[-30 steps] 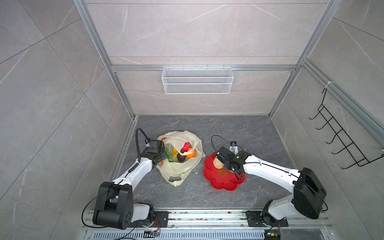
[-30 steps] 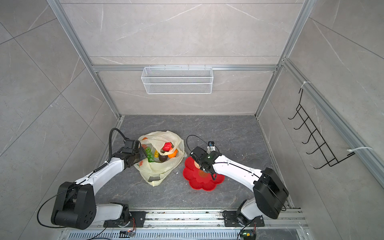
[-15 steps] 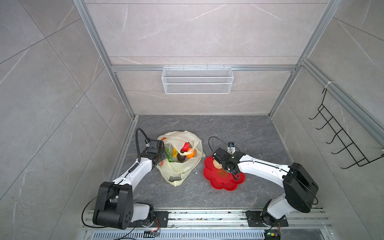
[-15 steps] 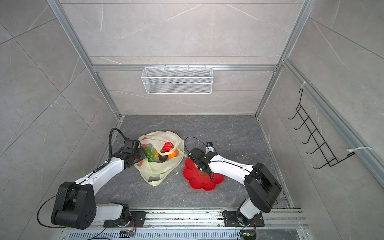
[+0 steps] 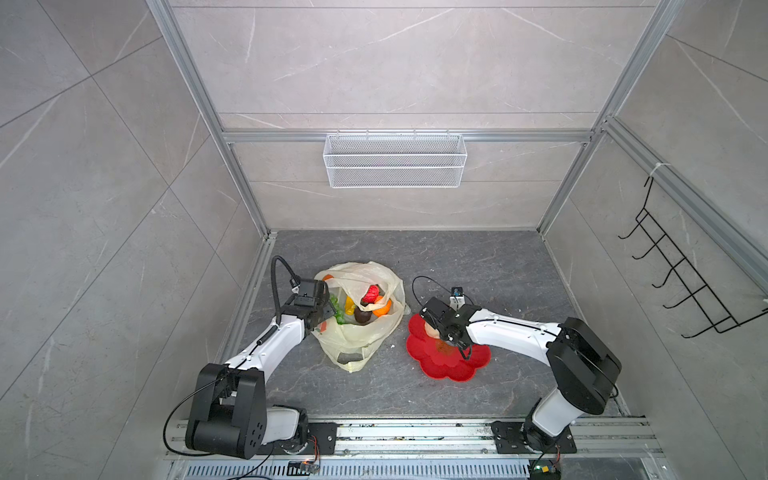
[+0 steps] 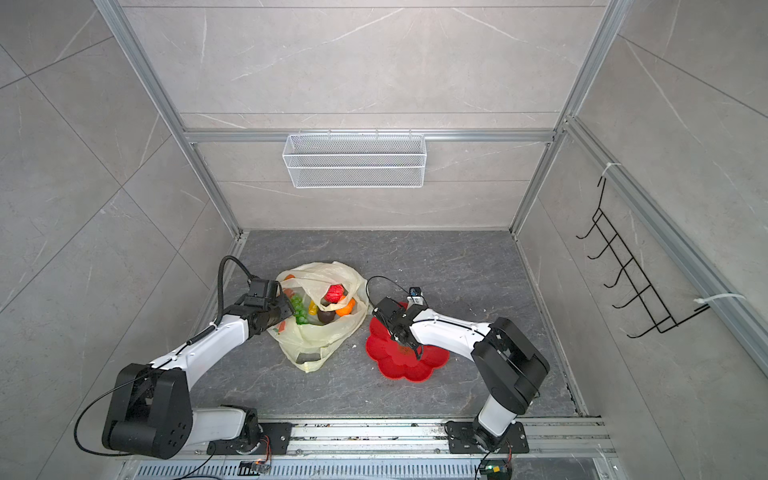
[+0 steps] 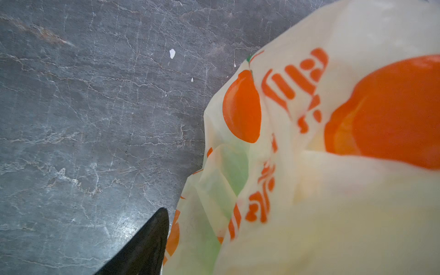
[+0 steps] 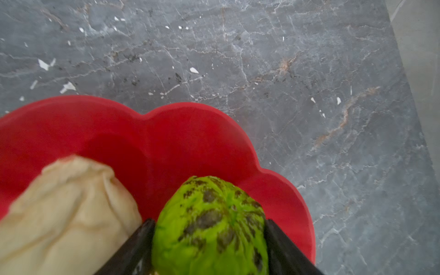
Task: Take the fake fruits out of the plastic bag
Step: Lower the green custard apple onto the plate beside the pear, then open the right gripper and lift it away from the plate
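The plastic bag (image 5: 357,332) (image 6: 316,336) lies open on the floor, holding a red bumpy fruit (image 5: 371,294), an orange (image 5: 383,308), a dark brown fruit (image 5: 362,316), a yellow banana (image 5: 350,305) and green grapes (image 5: 337,309). My left gripper (image 5: 328,305) is open at the bag's left rim. Its one visible finger (image 7: 147,242) stands outside the bag (image 7: 309,166), whose film hides the other. My right gripper (image 8: 209,221) is shut on the green bumpy fruit (image 8: 209,226), low over the red dish (image 8: 190,133). A cream fruit (image 8: 66,209) lies beside it.
The red flower-shaped dish (image 5: 449,365) (image 6: 399,365) sits right of the bag on the dark stone floor. A white wire basket (image 5: 395,160) hangs on the back wall. A black hook rack (image 5: 681,274) hangs on the right wall. Aluminium frame posts line the walls.
My right gripper has shifted a little left and slightly to the front over the dish with the green fruit, its elbow swinging left. The left arm and the bag have not moved.
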Motion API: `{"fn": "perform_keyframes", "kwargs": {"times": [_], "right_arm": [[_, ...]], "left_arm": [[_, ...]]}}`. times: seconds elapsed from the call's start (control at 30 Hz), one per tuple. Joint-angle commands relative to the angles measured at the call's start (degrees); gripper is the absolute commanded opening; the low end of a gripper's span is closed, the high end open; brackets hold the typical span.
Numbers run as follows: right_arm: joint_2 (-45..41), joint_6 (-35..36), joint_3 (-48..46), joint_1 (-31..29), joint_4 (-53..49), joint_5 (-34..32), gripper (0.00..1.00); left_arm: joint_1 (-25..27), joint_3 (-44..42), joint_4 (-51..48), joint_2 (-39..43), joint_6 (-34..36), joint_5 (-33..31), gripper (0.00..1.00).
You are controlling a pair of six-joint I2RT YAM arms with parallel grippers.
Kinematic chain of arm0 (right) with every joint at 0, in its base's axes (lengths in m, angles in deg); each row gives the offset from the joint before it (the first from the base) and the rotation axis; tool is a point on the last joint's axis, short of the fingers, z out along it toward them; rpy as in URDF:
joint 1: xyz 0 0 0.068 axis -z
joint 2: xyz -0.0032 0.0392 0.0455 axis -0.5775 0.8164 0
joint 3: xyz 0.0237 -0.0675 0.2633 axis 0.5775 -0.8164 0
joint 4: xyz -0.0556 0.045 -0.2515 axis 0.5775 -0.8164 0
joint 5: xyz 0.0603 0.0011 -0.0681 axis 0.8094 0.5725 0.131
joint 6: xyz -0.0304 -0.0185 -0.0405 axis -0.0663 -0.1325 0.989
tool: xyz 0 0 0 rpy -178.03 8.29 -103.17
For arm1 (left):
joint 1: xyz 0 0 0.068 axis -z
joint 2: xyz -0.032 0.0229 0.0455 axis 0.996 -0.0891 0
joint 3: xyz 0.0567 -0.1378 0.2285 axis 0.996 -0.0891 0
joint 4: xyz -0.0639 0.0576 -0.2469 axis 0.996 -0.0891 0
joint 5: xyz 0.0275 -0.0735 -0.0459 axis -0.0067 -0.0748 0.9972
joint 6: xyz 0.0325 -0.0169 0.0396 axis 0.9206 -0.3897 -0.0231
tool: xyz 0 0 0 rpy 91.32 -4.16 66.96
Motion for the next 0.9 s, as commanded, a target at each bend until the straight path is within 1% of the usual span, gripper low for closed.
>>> {"fn": "perform_keyframes", "kwargs": {"times": [0.0,0.17,0.37,0.87], "right_arm": [[1.56,-0.50,0.05,0.01,1.11,-0.10,0.72],[1.88,-0.94,0.22,0.01,0.72,-0.16,0.77],[1.22,-1.16,0.13,0.01,0.35,-0.41,0.80],[-1.43,-0.98,0.73,0.01,-1.27,-0.32,0.80]], "left_arm": [[0.11,-0.29,0.93,1.06,0.94,-0.26,0.70],[0.11,-0.29,0.84,1.23,0.89,-0.34,0.70],[0.11,-0.28,0.84,1.32,0.90,-0.34,0.70],[0.11,-0.28,0.84,1.15,1.01,-0.34,0.70]]}}
